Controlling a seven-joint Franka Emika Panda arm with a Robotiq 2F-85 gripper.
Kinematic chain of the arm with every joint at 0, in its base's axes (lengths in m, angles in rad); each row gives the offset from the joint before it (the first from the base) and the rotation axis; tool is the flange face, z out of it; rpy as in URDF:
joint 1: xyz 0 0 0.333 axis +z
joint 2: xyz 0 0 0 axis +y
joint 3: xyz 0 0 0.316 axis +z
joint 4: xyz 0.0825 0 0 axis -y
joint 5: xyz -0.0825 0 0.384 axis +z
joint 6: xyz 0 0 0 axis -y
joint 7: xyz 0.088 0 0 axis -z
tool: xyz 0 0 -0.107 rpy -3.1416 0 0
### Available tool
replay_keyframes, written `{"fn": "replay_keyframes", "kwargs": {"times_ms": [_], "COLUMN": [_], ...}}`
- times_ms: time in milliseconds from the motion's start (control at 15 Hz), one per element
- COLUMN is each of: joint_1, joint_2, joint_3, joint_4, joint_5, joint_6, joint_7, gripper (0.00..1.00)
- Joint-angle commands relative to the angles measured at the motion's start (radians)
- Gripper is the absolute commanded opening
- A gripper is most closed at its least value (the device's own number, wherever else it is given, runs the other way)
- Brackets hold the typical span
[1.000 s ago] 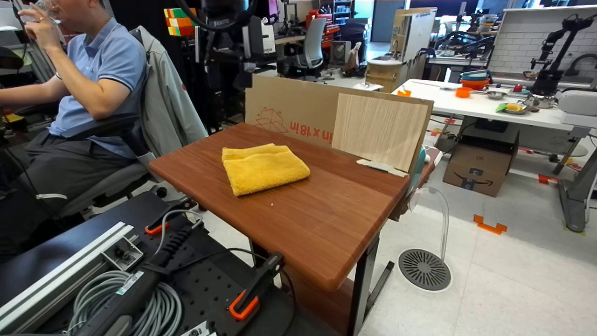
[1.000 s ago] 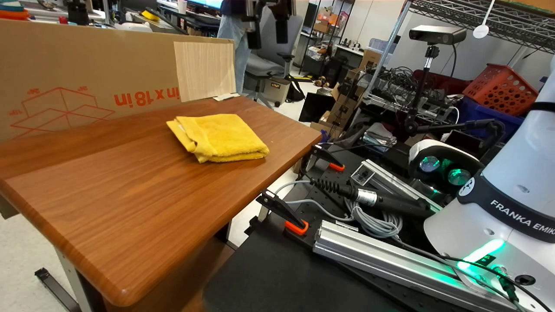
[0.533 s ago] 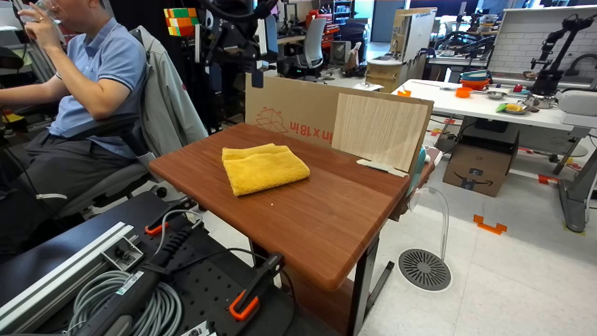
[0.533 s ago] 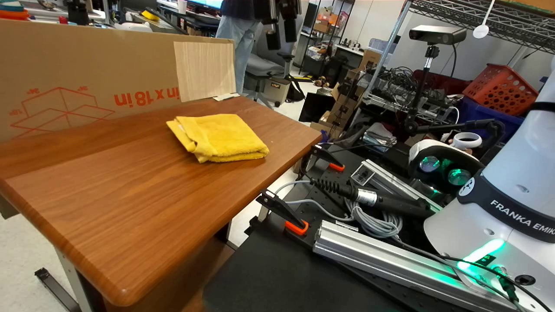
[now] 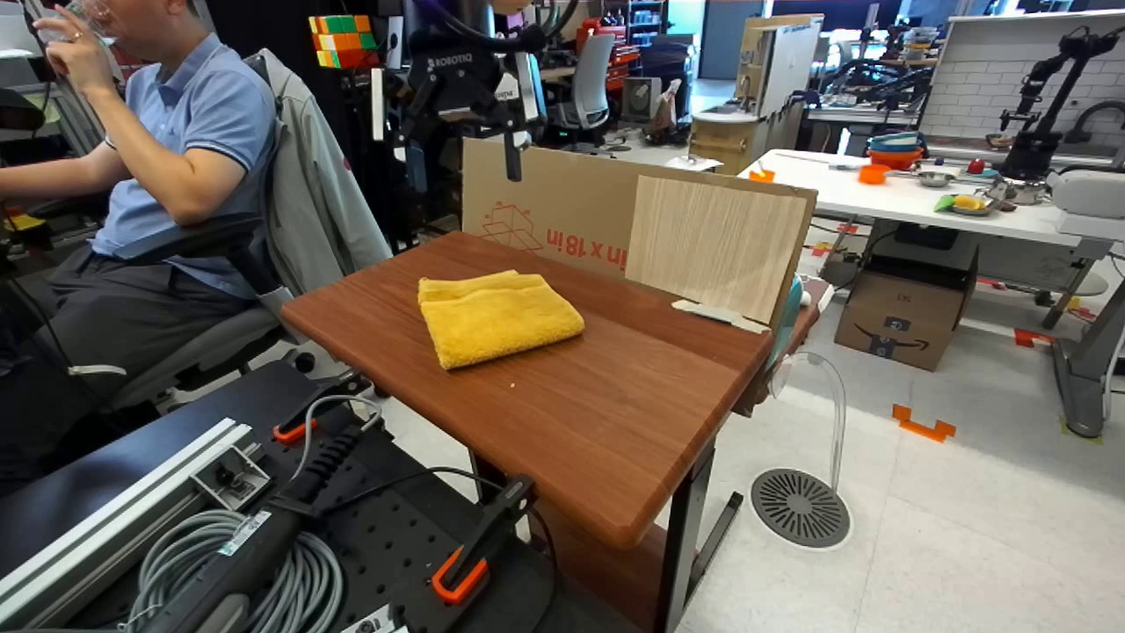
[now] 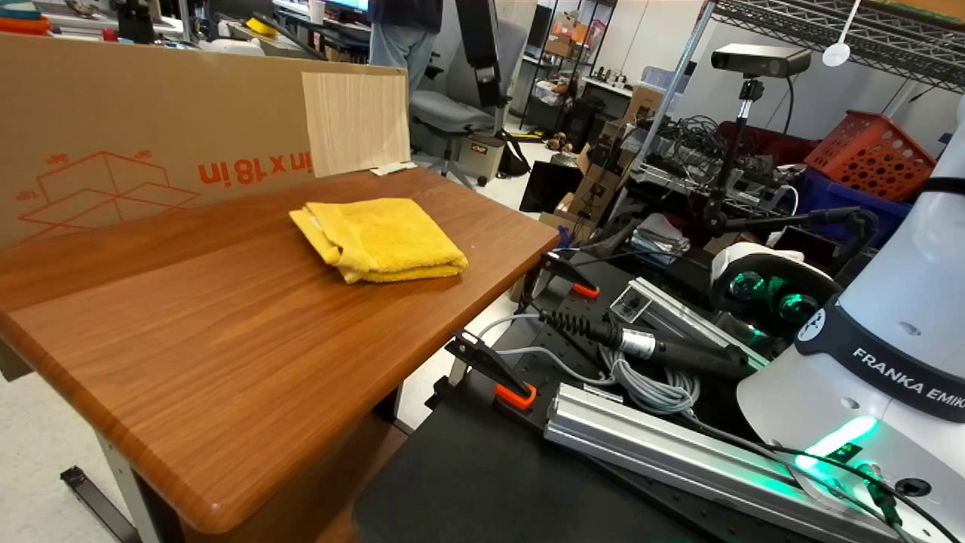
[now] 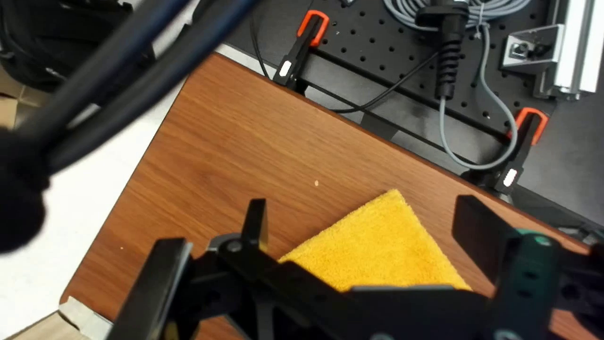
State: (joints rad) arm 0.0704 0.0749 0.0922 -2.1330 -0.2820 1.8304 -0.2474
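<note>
A yellow towel [image 5: 501, 318], folded into a thick square, lies on the brown wooden table [image 5: 615, 422]. It shows in both exterior views. High above the table's far left part hangs my gripper [image 5: 465, 167], its two fingers spread and pointing down, nothing held between them. In the wrist view the gripper [image 7: 365, 221] frames one corner of the towel [image 7: 382, 236] from well above, without contact; its own body hides the rest of the cloth. Only a dark finger [image 6: 486, 75] enters at the top of an exterior view, seen nearly edge-on.
A cardboard panel [image 5: 562, 198] stands upright along one table edge, with a light wood-grain sheet [image 5: 716, 246] on it. Beside the opposite edge is a black perforated board [image 5: 395, 519] with clamps [image 5: 461, 571], coiled cable and an aluminium rail [image 6: 656, 445]. A person [image 5: 189, 149] sits nearby.
My gripper has shifted right and turned in an exterior view, dipping slightly; elsewhere its fingers now overlap. The towel stays put. A standing person behind has moved a little left.
</note>
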Motion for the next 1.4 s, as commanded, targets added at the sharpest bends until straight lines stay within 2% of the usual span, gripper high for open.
{"fn": "replay_keyframes", "kwargs": {"times_ms": [0, 133, 200, 267, 333, 533, 733, 800, 867, 1133, 1200, 1333], "joint_1": [0.000, 0.000, -0.001, -0.005, -0.001, 0.010, 0.011, 0.012, 0.016, 0.016, 0.018, 0.026], "joint_2": [0.047, 0.045, 0.045, 0.010, -0.004, -0.050, -0.052, -0.042, -0.011, -0.009, 0.001, 0.048], "joint_3": [-0.002, 0.007, 0.015, 0.015, 0.022, 0.038, 0.045, 0.043, 0.039, 0.039, 0.035, 0.041], "joint_4": [0.034, 0.017, 0.012, -0.049, -0.079, -0.199, -0.303, -0.328, -0.249, -0.264, -0.231, -0.188], "joint_5": [-0.074, -0.052, 0.012, 0.074, 0.096, 0.142, 0.234, 0.236, 0.193, 0.193, 0.157, 0.166], "joint_6": [0.037, 0.059, 0.060, 0.175, 0.222, 0.472, 0.711, 0.755, 0.655, 0.672, 0.618, 0.625], "joint_7": [-0.162, -0.259, -0.312, -0.249, -0.272, -0.245, -0.273, -0.273, -0.243, -0.242, -0.209, -0.177], "gripper": [1.00, 1.00, 1.00, 1.00, 1.00, 1.00, 1.00, 1.00, 1.00, 1.00, 1.00, 1.00]}}
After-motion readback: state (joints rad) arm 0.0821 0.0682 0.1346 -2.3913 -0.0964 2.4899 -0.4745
